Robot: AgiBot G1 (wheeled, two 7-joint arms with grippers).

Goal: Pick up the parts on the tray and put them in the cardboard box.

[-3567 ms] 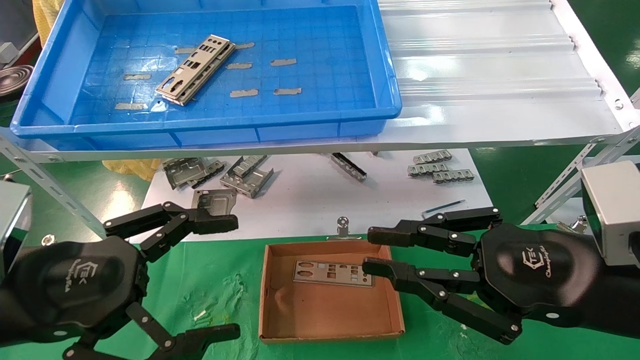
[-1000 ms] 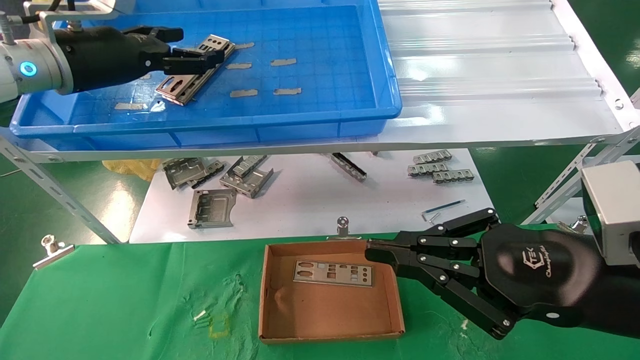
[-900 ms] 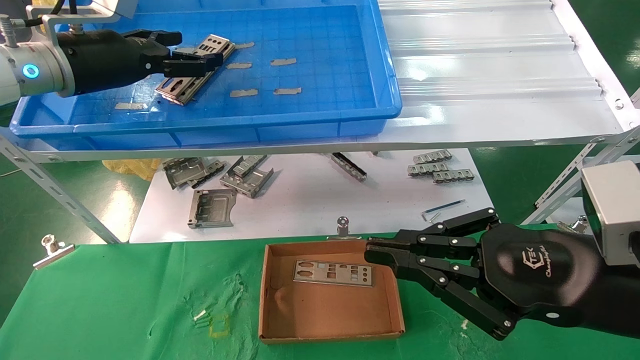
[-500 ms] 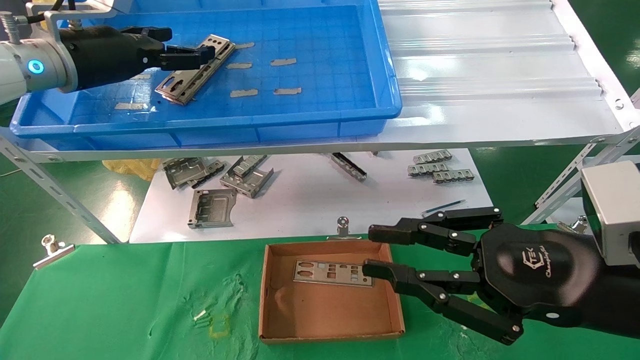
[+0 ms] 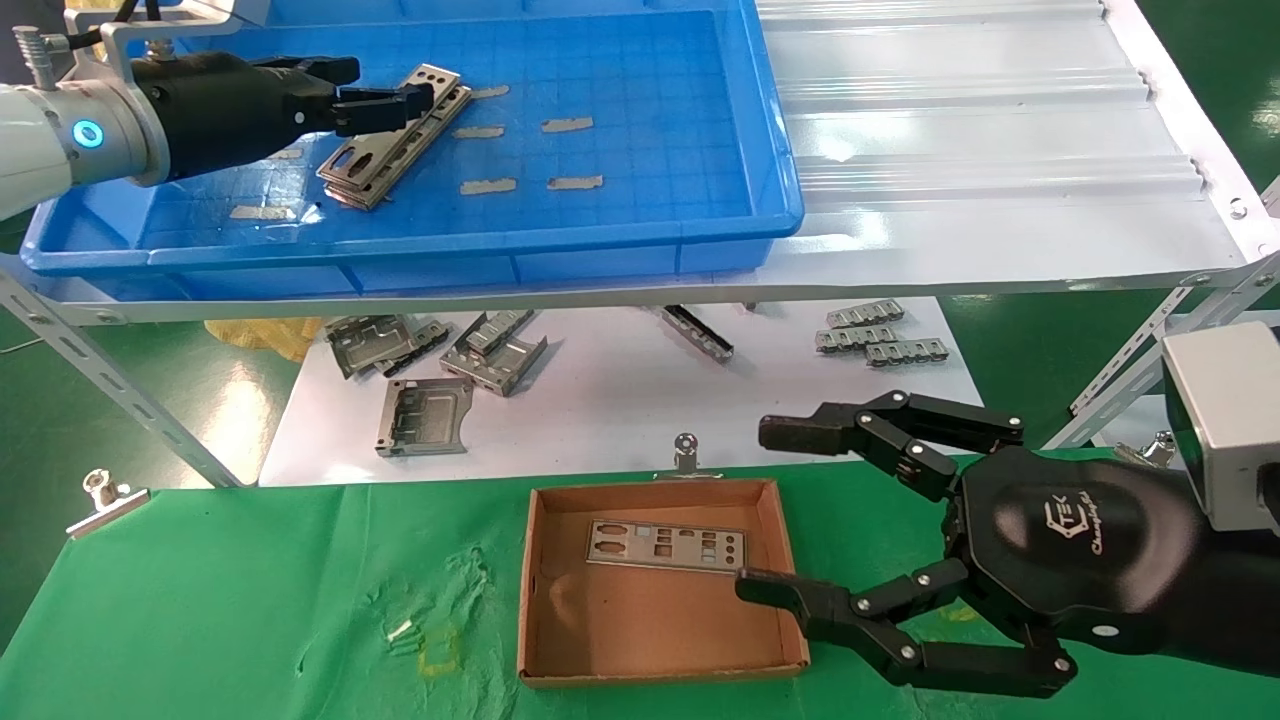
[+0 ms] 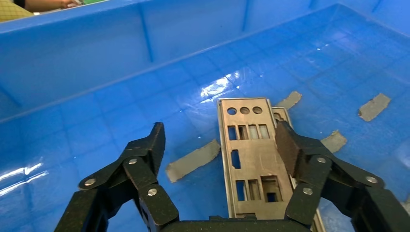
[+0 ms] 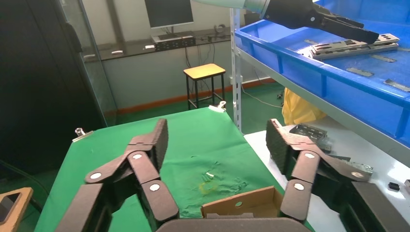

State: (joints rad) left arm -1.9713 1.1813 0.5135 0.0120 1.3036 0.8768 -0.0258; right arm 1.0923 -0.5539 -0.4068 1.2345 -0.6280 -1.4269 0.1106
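At the upper left, the left claw [image 5: 385, 95] is hanging wide apart over the parts [image 5: 395, 135] in the tray [image 5: 640, 220]. The right claw [image 5: 775, 510] is gaping beside the cardboard box [image 5: 655, 625], lower middle.

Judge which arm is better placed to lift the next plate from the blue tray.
Left. The left gripper hangs open right over the stacked plates in the tray; the right gripper sits open by the cardboard box, far from them.

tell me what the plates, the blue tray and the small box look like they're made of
Plates: apparently thin sheet metal, dull silver-grey, with crisp punched holes. Tray: likely moulded plastic, glossy blue, with glare on its gridded floor. Box: brown cardboard, matte, with folded low walls.
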